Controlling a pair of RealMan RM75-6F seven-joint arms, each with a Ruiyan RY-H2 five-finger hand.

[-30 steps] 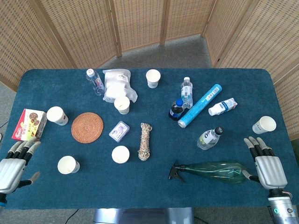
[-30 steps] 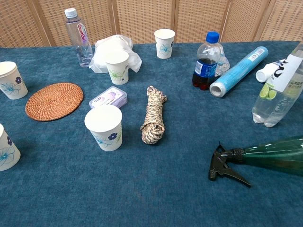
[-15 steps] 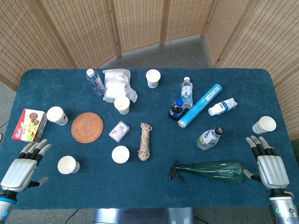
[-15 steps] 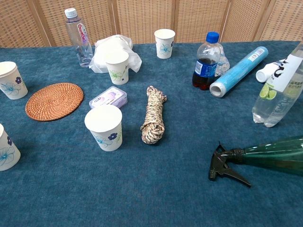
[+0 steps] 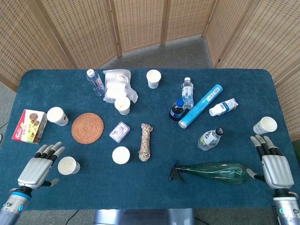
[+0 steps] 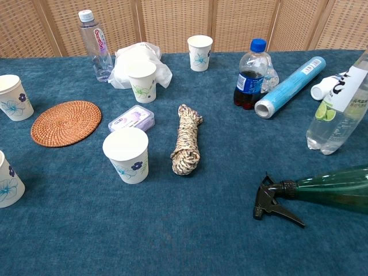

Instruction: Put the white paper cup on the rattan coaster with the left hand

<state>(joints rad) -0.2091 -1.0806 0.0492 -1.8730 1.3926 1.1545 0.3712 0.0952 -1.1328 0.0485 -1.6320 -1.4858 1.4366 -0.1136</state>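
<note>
My left hand (image 5: 38,168) hovers over the near-left corner of the surface (image 5: 154,187), fingers spread and holding nothing. The closest white paper cup (image 5: 68,165) stands upright just beside it, on the side toward the surface's middle, so I judge that one the natural pick. The rattan coaster (image 5: 87,127) lies beyond the cup, further from me and slightly inward. My right hand (image 5: 274,166) hangs open far across, by the green spray bottle (image 5: 215,172), well away from both.

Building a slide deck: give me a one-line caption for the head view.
Left hand open beside a paper cup, rattan coaster bare, right hand open.
</note>
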